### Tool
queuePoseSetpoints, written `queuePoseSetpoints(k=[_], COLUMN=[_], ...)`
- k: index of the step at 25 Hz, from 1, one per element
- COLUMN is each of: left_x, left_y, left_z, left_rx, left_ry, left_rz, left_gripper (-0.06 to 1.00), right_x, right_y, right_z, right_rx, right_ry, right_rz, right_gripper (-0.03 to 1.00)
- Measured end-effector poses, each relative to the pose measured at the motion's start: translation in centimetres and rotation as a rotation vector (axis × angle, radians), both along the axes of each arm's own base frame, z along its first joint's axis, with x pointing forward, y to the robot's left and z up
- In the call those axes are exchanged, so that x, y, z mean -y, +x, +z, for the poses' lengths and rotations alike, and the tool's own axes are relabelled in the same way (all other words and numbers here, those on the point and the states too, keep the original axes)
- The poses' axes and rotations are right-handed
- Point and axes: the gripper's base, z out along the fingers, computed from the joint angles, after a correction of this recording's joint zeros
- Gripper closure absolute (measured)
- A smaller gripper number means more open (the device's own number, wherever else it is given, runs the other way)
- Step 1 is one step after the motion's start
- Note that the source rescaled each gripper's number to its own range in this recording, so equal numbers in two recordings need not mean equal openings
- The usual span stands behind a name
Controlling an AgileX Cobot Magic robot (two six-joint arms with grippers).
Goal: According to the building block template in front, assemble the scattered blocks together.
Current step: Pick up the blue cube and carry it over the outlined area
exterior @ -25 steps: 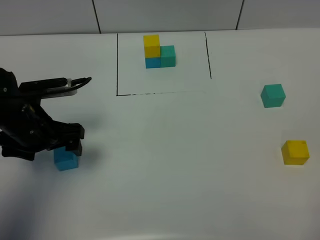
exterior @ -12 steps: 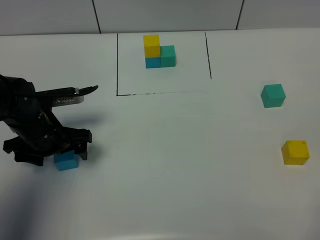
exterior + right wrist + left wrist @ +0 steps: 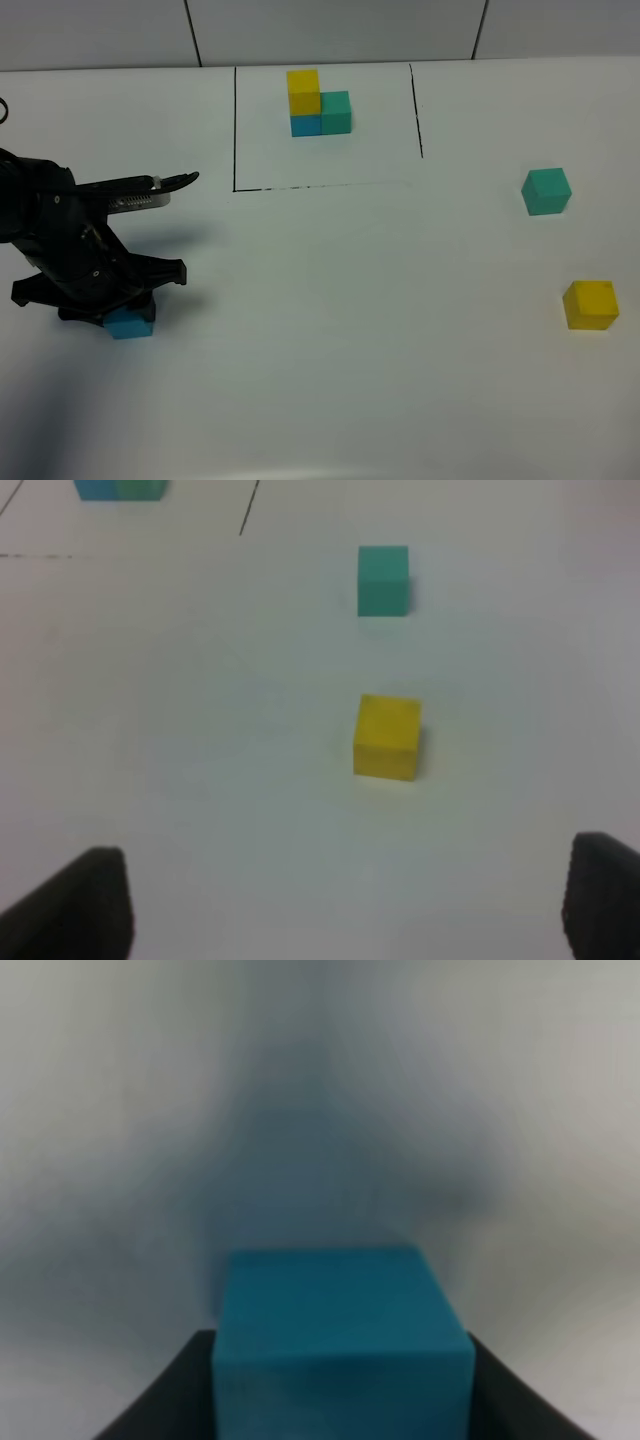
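Observation:
The sky-blue cube [image 3: 130,323] sits on the white table at the left. My left gripper [image 3: 125,308] is down over it, and in the left wrist view the cube [image 3: 340,1330] fills the gap between the two black fingers [image 3: 165,1400]. The teal-green cube [image 3: 546,191] and the yellow cube [image 3: 590,305] lie apart at the right. Both show in the right wrist view, teal-green [image 3: 383,580] beyond yellow [image 3: 387,737]. My right gripper [image 3: 345,910] is open and empty, short of the yellow cube. The template [image 3: 318,100] stands in its black-lined frame [image 3: 235,130] at the back.
The white table [image 3: 350,330] lies bare between the left cube and the two right cubes. A tiled wall [image 3: 330,30] runs along the back edge. The left arm's black body [image 3: 50,230] stands over the table's left side.
My left gripper has come down over the sky-blue cube and its fingers have drawn in against it. The cube stays on the table. The other cubes have not moved.

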Motion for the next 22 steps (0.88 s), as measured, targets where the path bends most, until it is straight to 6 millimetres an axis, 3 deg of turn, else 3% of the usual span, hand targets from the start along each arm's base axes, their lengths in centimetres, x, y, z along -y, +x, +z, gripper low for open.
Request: queuePoseSetpoints(k=[7, 14, 22], left_x=[0.3, 2.1, 4.9], left_y=[1.3, 4.6, 6.6], left_z=[0.8, 5.0, 8.7], left_rx=[0.064, 0.144, 0.128], left_ry=[0.002, -0.074, -0.058], left_rz=[-0.149, -0.389, -0.607], left_gripper=[0.94, 0.94, 0.94], right_x=[0.0, 0.0, 0.0], right_y=[0.0, 0.0, 0.0], right_z=[0.0, 0.0, 0.0], right_rx=[0.0, 0.0, 0.0], right_ry=[0.0, 0.0, 0.001], right_rz=[0.0, 0.0, 0.0], right_gripper=[0.22, 0.22, 0.22])
